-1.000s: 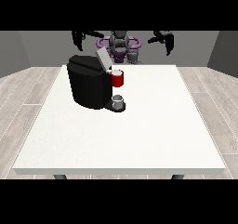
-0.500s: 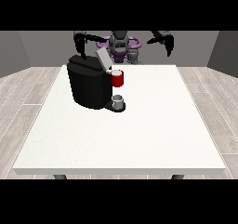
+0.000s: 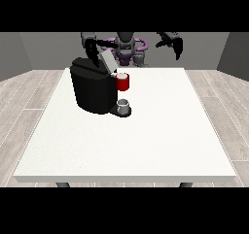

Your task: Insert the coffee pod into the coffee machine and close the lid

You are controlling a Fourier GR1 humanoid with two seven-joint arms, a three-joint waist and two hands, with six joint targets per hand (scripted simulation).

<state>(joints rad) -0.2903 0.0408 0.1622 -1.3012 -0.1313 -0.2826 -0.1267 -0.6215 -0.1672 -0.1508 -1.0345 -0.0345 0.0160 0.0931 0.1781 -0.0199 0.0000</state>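
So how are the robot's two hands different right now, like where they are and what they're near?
The hand at the view's left hangs over the black coffee machine, close by its raised grey lid; the hand at the view's right hangs in the air beyond the white table's far edge, near nothing. The left-side one is lower and nearer the red pod holder; the right-side one is well away from it. Both are black, and neither holds anything.

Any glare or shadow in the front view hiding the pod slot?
Front view: even light, no glare on the table; the machine's body is black, but the red pod holder under its raised lid can be made out plainly; the hand at the view's left overlaps the machine.
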